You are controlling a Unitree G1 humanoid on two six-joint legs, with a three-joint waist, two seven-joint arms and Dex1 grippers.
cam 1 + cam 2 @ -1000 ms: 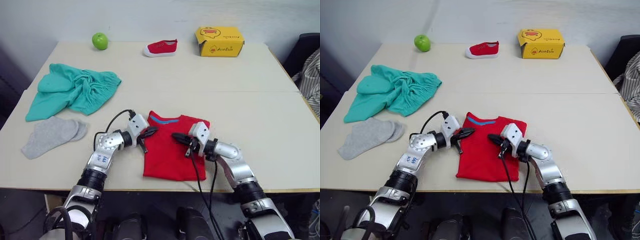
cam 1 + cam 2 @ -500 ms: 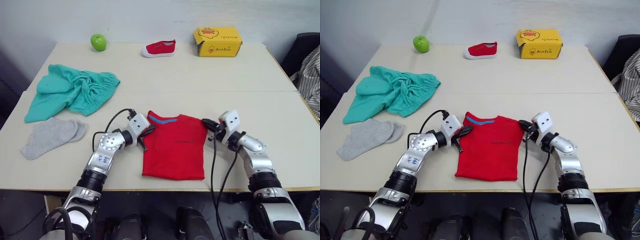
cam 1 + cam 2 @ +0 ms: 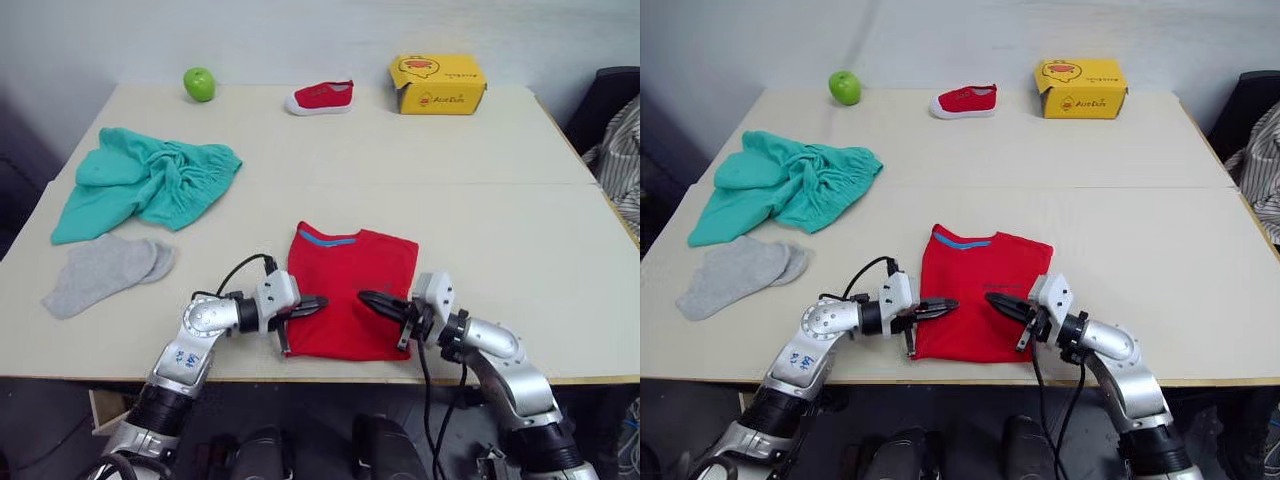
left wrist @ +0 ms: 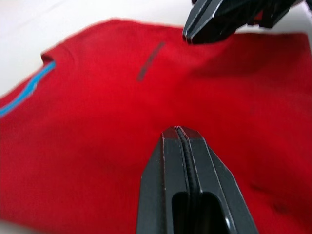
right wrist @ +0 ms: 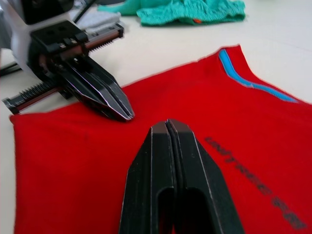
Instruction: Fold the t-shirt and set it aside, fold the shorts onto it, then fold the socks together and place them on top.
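Fingers on both grippers are clenched shut and empty, with nothing pinched between them. The left gripper (image 3: 312,303) lies over the left margin of the t-shirt (image 3: 352,285), in its lower half, pointing toward the garment's centre. The right gripper (image 3: 372,299) lies over the same lower half from the opposite side, pointing back toward the left one. The two tips face each other across a short gap of red cloth; whether they press on the fabric or hang just above it cannot be told.

The t-shirt sits at the middle of the tabletop's (image 3: 520,230) near edge, already narrowed to an upright rectangle. Its long axis runs from the near edge toward the far edge, with the blue collar band at the far end and the hem almost at the near edge. The line joining the fingertips crosses that axis at a right angle, below mid-length.

Judgement: the coming move is the right gripper opening and pulling back to the right, away from the t-shirt. The left gripper is slightly nearer the cloth than the right. The shorts (image 3: 145,180) and socks (image 3: 100,272) lie unfolded toward the left edge, well apart from the t-shirt.
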